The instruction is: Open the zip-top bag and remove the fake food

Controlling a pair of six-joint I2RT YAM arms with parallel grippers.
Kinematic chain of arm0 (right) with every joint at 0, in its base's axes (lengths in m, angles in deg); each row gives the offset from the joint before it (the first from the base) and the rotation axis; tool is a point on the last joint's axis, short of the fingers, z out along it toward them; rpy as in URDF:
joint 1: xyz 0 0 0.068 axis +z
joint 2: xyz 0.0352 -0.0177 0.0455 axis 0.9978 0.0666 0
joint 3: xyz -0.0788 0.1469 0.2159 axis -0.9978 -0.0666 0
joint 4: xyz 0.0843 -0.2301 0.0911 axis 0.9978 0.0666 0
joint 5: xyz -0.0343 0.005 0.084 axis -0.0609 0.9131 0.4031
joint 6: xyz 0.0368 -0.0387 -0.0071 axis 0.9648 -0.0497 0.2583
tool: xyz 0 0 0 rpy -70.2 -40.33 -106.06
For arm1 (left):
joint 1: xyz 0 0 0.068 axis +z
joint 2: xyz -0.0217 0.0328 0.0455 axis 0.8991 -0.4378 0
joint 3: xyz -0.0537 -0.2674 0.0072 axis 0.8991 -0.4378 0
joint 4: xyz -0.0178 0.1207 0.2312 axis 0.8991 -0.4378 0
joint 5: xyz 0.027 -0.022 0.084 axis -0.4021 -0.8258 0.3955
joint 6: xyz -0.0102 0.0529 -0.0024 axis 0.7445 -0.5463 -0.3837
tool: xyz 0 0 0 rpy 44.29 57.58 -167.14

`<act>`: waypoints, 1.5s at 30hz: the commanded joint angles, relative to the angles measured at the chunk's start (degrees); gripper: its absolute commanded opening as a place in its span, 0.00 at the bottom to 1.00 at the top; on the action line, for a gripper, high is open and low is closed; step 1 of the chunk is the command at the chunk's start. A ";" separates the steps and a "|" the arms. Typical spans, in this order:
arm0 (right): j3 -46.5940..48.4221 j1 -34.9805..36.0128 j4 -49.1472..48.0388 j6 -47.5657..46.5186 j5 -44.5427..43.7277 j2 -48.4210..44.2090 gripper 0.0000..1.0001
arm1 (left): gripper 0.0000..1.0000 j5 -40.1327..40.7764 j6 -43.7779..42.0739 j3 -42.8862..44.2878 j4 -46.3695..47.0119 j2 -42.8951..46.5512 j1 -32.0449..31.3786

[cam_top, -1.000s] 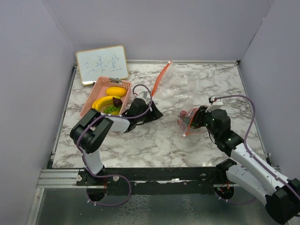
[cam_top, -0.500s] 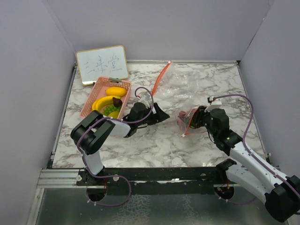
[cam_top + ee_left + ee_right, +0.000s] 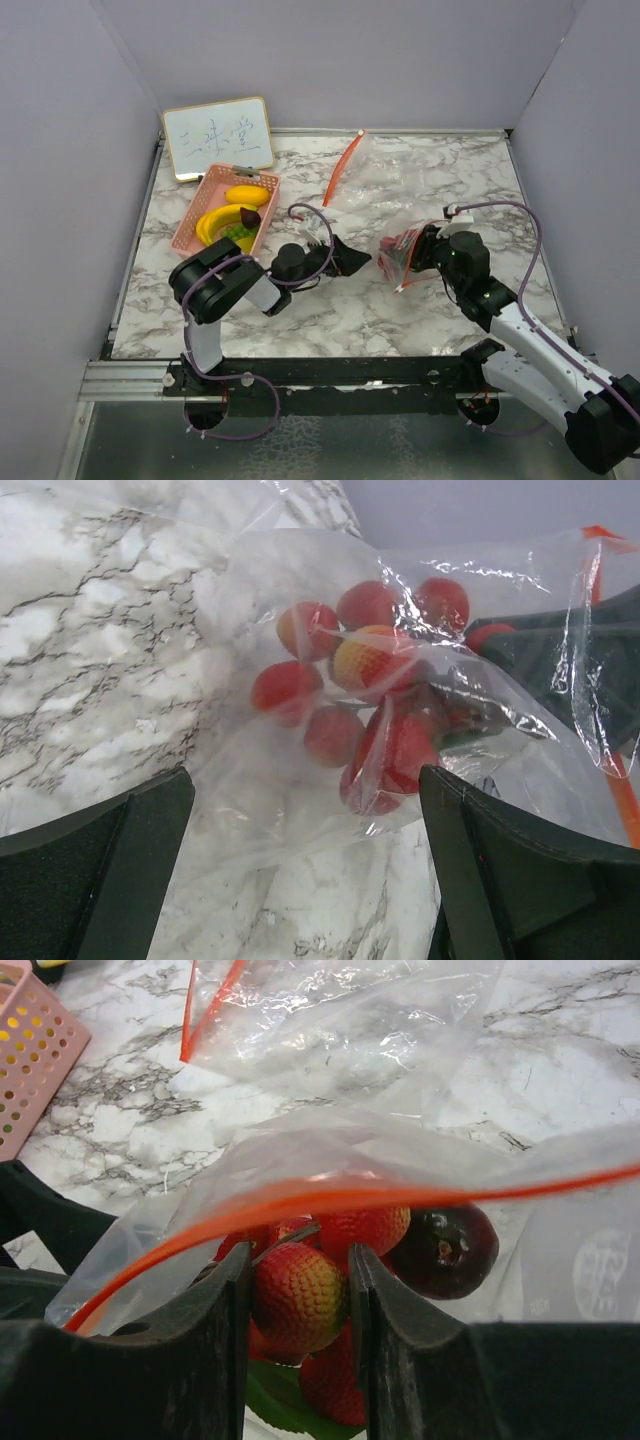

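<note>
Hold: right gripper [image 3: 298, 1272] jaws clamp one red plastic berry inside clear zip-top bag [image 3: 350, 1155].
Reach: left gripper [image 3: 305, 785] jaws wide, empty; pinch film only.

White counter [image 3: 330, 310] veined in grey marble, pink perforated basket [image 3: 192, 206], yellow banana [image 3: 213, 220], clear zip-top bag [image 3: 250, 790] with orange-red zip strip, red berry cluster [image 3: 370, 665] blushed yellow, dark purple fruit [image 3: 445, 1250]
</note>
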 commanded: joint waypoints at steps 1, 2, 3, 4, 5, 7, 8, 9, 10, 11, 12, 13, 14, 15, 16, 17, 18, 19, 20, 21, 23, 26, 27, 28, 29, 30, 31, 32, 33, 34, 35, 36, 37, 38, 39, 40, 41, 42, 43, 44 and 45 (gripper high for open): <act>0.32 -0.40 -3.72 -0.38 1.41 -0.72 0.01 | 0.99 -5.11 -1.02 1.34 20.52 -7.43 -0.53; 0.20 -0.40 -3.64 -0.32 1.59 -0.83 0.01 | 0.99 -5.26 -1.20 1.76 21.27 -8.37 -0.75; 0.08 -0.40 -3.55 -0.23 1.90 -1.03 0.01 | 0.99 -5.00 -1.77 2.07 21.05 -8.84 -0.93; -0.01 -0.42 -3.50 -0.21 2.10 -1.19 0.01 | 0.99 -4.61 -3.23 2.34 20.48 -8.87 -1.11; -0.18 -0.40 -3.41 -0.19 2.19 -1.45 0.01 | 0.99 -4.35 -4.46 2.48 19.80 -8.64 -1.30; -0.50 -0.43 -3.24 -0.13 2.20 -1.70 0.01 | 0.99 -4.20 -6.85 2.86 18.04 -7.86 -1.35; -0.51 -0.45 -3.19 -0.12 2.16 -1.75 0.01 | 0.99 -4.13 -7.77 3.12 16.88 -7.33 -1.34; -0.51 -0.40 -3.09 -0.15 2.15 -1.80 0.01 | 0.98 -4.00 -8.81 3.40 15.87 -6.88 -1.34; -0.48 -0.40 -3.14 -0.11 2.27 -1.72 0.01 | 0.94 -3.92 -9.49 3.77 15.05 -6.59 -1.37; -0.35 -0.40 -3.18 -0.12 2.48 -1.65 0.01 | 0.90 -3.87 -10.08 4.16 14.43 -6.63 -1.41; -0.15 -0.40 -3.12 0.02 2.83 -1.57 0.01 | 0.88 -3.87 -10.66 4.71 13.96 -6.85 -1.43; 0.04 -0.40 -3.10 0.12 3.22 -1.51 0.01 | 0.86 -3.90 -11.01 5.24 13.60 -7.23 -1.49; 0.24 -0.40 -3.03 0.25 3.66 -1.51 0.01 | 0.83 -3.84 -10.95 5.69 13.41 -7.70 -1.50; 0.42 -0.42 -3.02 0.45 3.99 -1.54 0.01 | 0.79 -3.79 -10.74 6.01 13.52 -8.11 -1.46; 0.50 -0.40 -2.95 0.53 4.30 -1.59 0.01 | 0.73 -3.95 -10.36 6.29 13.80 -8.42 -1.44; 0.66 -0.40 -2.64 0.56 4.42 -1.71 0.01 | 0.65 -4.16 -9.99 6.70 14.11 -8.73 -1.43; 0.76 -0.40 -2.36 0.52 4.31 -1.82 0.01 | 0.56 -4.31 -9.62 6.88 14.21 -8.92 -1.55; 0.90 -0.40 -2.05 0.44 4.22 -1.99 0.01 | 0.47 -4.47 -9.39 7.05 14.35 -8.95 -1.59; 0.95 -0.40 -1.75 0.36 4.10 -2.20 0.01 | 0.37 -4.62 -9.23 7.16 14.45 -8.96 -1.56; 0.90 -0.40 -1.62 0.27 3.94 -2.41 0.01 | 0.25 -4.81 -9.10 7.17 14.44 -8.84 -1.53; 0.60 -0.42 -1.69 0.30 3.82 -2.72 0.01 | 0.00 -5.09 -8.55 6.89 14.37 -8.52 -1.54; 0.37 -0.40 -1.63 0.45 3.99 -2.67 0.01 | 0.00 -4.76 -8.19 5.78 14.10 -7.56 -1.58; 0.41 -0.40 -1.49 0.53 4.04 -2.64 0.01 | 0.00 -4.11 -8.06 5.54 12.49 -7.03 -1.55; 0.50 -0.40 -1.32 0.58 4.17 -2.64 0.01 | 0.00 -3.09 -7.97 5.62 9.70 -6.45 -1.40; 0.60 -0.40 -1.15 0.52 4.34 -2.72 0.01 | 0.00 -1.50 -7.97 5.79 6.98 -5.95 -1.30; 0.88 -0.44 -0.90 0.49 4.54 -2.83 0.01 | 0.00 -0.10 -8.00 5.70 5.06 -5.50 -1.02; 1.22 -0.40 -0.52 0.36 4.86 -3.00 0.01 | 0.00 2.20 -7.71 4.94 4.25 -4.91 -0.67; 1.70 -0.41 -0.05 0.06 5.31 -3.19 0.01 | 0.00 4.35 -6.79 3.76 3.81 -4.27 -0.06; 2.22 -0.40 0.61 -0.21 5.67 -3.32 0.01 | 0.00 5.76 -5.63 2.86 2.98 -3.54 0.80; 2.82 -0.40 1.47 -0.32 5.97 -3.46 0.01 | 0.00 6.16 -4.46 2.63 1.20 -3.04 1.96; 3.40 -0.40 2.34 -0.37 6.63 -3.70 0.01 | 0.00 6.19 -4.13 2.93 -1.30 -2.59 3.55; 3.97 -0.40 3.14 -0.50 7.56 -3.88 0.01 | 0.00 6.33 -4.12 3.41 -3.63 -2.05 4.44; 4.42 -0.40 3.74 -0.49 8.65 -4.18 0.01 | 0.00 6.85 -4.30 3.82 -5.97 -1.68 5.06; 4.75 -0.40 4.23 -0.44 10.21 -4.55 0.01 | 0.00 7.55 -4.71 4.10 -7.83 -1.26 5.41; 5.06 -0.40 4.42 -0.41 12.00 -4.84 0.01 | 0.00 8.15 -5.17 4.56 -9.97 -0.88 5.56; 5.39 -0.40 4.38 -0.33 14.71 -4.94 0.01 | 0.00 8.88 -6.04 5.26 -11.98 -0.60 5.53; 5.77 -0.40 4.37 0.09 17.34 -4.88 0.01 | 0.00 9.24 -6.76 5.97 -13.49 -0.59 5.37; 6.12 -0.40 4.18 0.91 19.69 -4.72 0.01 | 0.00 9.48 -7.42 6.68 -14.77 -0.65 5.15; 6.34 -0.40 3.74 1.69 22.19 -4.67 0.01 | 0.00 9.90 -7.50 7.49 -16.29 -0.88 5.01; 6.40 -0.40 2.75 2.36 24.72 -4.66 0.01 | 0.00 10.22 -7.49 8.20 -17.81 -1.12 4.95; 6.29 -0.40 1.42 2.43 27.82 -4.58 0.01 | 0.00 10.39 -7.48 8.85 -18.51 -1.39 4.84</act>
